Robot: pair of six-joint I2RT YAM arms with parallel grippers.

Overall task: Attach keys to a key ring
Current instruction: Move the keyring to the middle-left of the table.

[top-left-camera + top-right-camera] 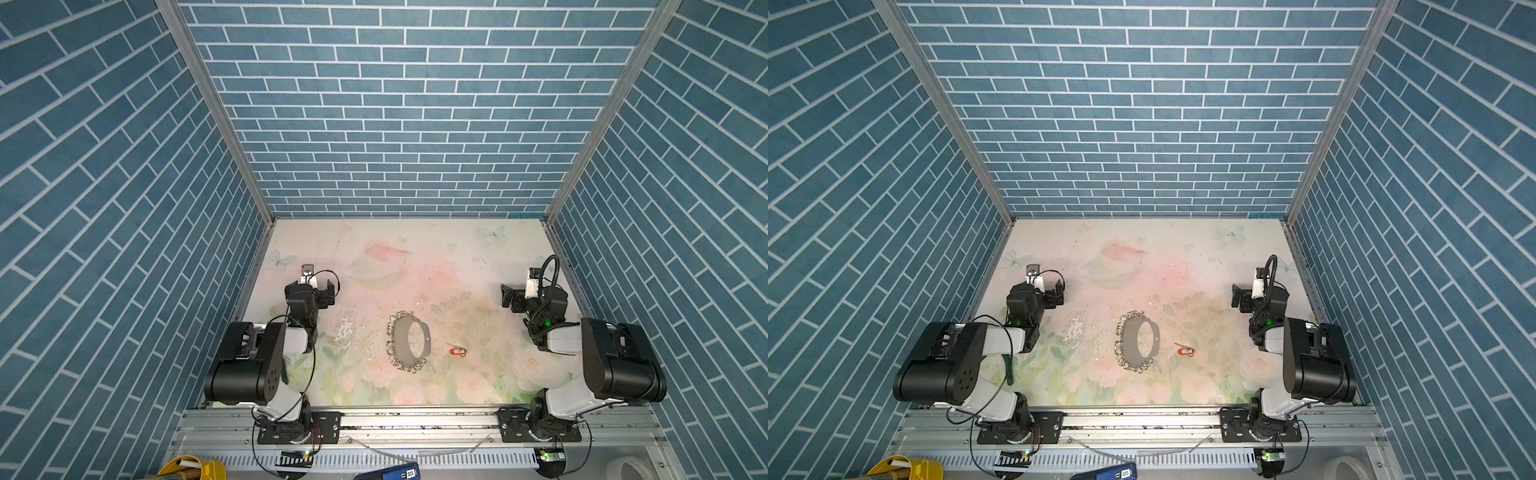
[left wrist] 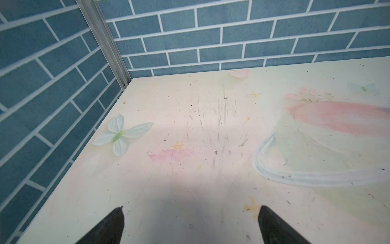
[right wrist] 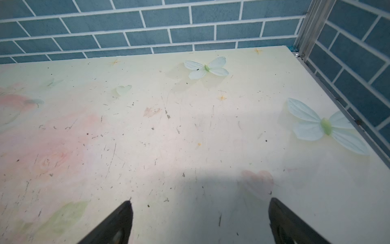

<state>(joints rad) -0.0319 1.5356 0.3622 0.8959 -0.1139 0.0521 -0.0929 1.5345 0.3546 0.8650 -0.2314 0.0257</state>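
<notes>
The key ring [image 1: 427,338] [image 1: 1157,338], a broad grey band with an oval hole, fringed on its left half with several small silver rings, lies flat mid-table in both top views. Just to its right lies the orange-red key tag [image 1: 457,352] [image 1: 1185,352], apart from the band. My left gripper [image 1: 311,291] [image 1: 1038,291] hovers at the table's left, well away from both. My right gripper [image 1: 517,297] [image 1: 1246,297] hovers at the table's right. In the wrist views each gripper [image 2: 191,209] [image 3: 200,201] is open over bare table, with nothing between its fingers. Band and tag do not show there.
Blue brick-patterned walls [image 1: 407,124] enclose the table on three sides. An aluminium rail [image 1: 415,419] carrying both arm bases runs along the front edge. Below it sit a yellow container [image 1: 195,467] and a blue device [image 1: 390,473]. The tabletop [image 1: 415,266] has a floral print.
</notes>
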